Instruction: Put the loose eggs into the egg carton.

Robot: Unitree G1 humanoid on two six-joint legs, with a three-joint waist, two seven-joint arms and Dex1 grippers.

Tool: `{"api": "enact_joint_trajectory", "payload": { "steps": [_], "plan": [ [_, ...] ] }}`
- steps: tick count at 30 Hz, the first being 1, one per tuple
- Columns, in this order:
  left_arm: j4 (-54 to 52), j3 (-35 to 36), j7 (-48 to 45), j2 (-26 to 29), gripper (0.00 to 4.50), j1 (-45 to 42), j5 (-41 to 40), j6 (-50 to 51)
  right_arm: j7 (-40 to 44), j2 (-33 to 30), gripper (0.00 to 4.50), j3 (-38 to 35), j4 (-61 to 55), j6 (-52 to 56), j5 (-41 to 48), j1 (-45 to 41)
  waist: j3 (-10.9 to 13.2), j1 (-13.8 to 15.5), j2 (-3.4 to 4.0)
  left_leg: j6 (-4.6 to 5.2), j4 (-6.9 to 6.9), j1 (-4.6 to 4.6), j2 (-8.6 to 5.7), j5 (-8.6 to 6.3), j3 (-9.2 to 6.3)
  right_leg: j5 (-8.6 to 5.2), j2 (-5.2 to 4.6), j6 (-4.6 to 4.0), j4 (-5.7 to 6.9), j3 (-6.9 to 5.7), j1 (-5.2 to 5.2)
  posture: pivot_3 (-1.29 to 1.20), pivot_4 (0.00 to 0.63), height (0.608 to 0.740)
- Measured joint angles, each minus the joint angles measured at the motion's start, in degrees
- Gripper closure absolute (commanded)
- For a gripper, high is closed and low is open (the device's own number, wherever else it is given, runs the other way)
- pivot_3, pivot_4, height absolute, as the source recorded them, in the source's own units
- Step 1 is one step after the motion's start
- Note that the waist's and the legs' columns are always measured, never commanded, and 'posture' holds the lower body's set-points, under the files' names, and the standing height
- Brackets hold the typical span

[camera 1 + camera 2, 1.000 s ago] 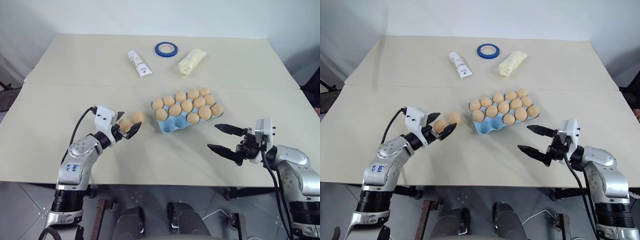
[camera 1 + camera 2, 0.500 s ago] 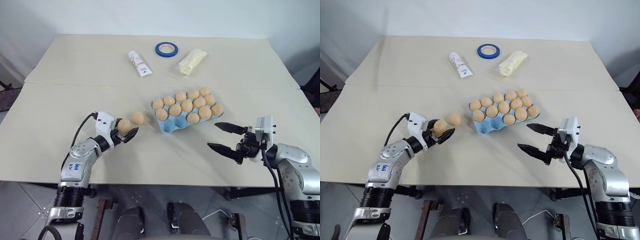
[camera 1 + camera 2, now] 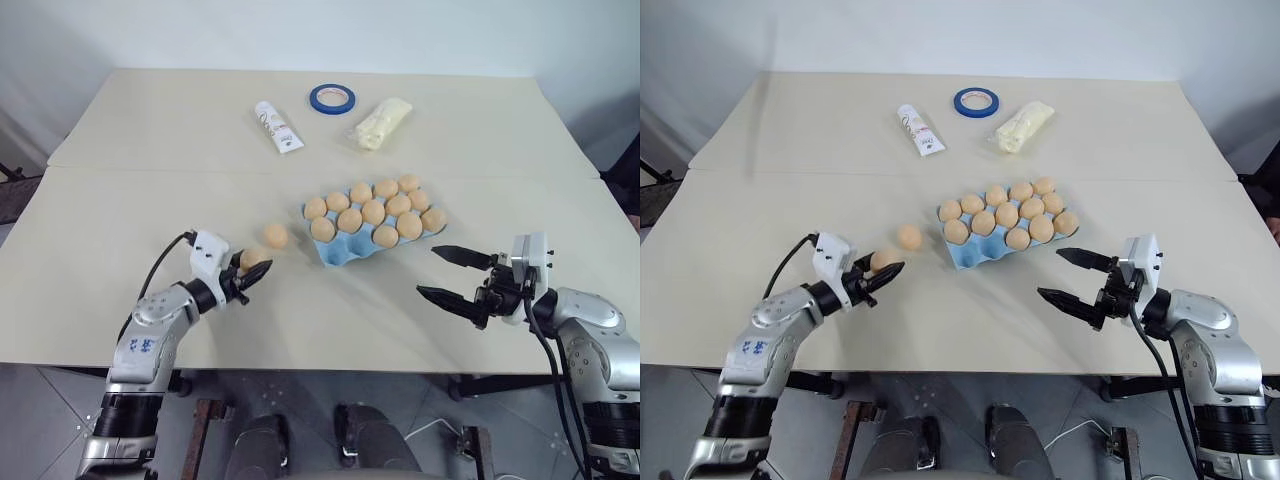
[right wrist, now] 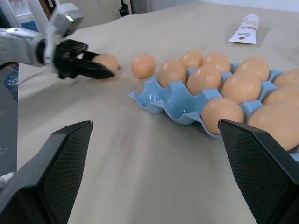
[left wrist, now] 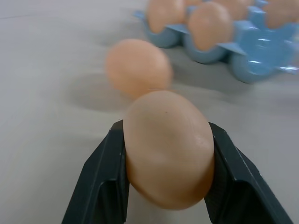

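Observation:
My left gripper (image 3: 256, 271) is shut on one tan loose egg (image 5: 168, 149), held just above the table left of the egg carton (image 3: 333, 254). A second loose egg (image 3: 275, 235) lies on the table between the held egg and the carton, apart from both. The light blue carton holds several eggs; cups on its near left side show bare blue. My right gripper (image 3: 430, 272) hovers open and holds nothing, right of the carton's near end. In the right wrist view the left gripper (image 4: 100, 71) and its egg (image 4: 108, 60) sit to the left of the carton (image 4: 173, 102).
At the back of the table are a white tube (image 3: 278, 126), a blue tape ring (image 3: 331, 97) and a pale yellow plastic-wrapped lump (image 3: 382, 122). A seam runs across the table behind the carton.
My left gripper's fingers have closed from wide open onto the egg between them, and the hand has drawn back toward me and slightly down. The right arm has kept still.

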Motion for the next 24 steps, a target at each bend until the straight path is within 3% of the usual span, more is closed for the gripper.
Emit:
{"api": "enact_joint_trajectory", "payload": {
  "steps": [6, 11, 17, 24],
  "plan": [
    [-10.5, -2.0, 2.5, -4.8, 2.90, 3.8, -3.5, 3.7, 0.6, 0.0, 0.00, -0.1, -0.2, -0.1, 0.8, 0.4, 0.0, 0.3, 0.01, 0.09, 0.11, 0.03, -0.07, 0.05, -0.05, 0.03, -0.04, 0.05, 0.00, 0.00, 0.12, 0.00, 0.150, 0.740],
    [-9.7, -7.3, 7.3, -12.4, 2.90, -4.3, -2.3, 4.0, 1.8, 0.0, 0.00, -0.4, -0.3, -0.6, 1.7, 0.4, 0.0, 0.3, -0.01, 0.19, 0.22, -0.02, -0.12, 0.10, -0.05, 0.13, -0.01, 0.19, -0.05, 0.04, 0.18, 0.00, 0.150, 0.740],
    [2.8, -10.6, 9.3, -19.3, 2.90, -15.3, 1.4, -0.9, 1.6, 0.0, 0.00, -2.0, 0.0, -1.3, 1.7, 0.7, 0.0, 0.1, 0.00, 0.14, 0.19, 0.00, -0.10, 0.07, -0.04, 0.13, 0.10, 0.19, -0.08, 0.06, 0.19, 0.00, 0.150, 0.740],
    [18.8, -12.6, 6.9, -21.9, 2.90, -22.2, 4.7, -8.7, -0.4, 0.3, 0.00, -2.1, -1.3, -1.9, 1.6, 3.6, 0.0, 0.1, -0.01, 0.12, 0.18, -0.03, -0.09, 0.05, -0.01, 0.12, 0.10, 0.21, -0.10, 0.08, 0.14, 0.00, 0.150, 0.740]
  ]
}}
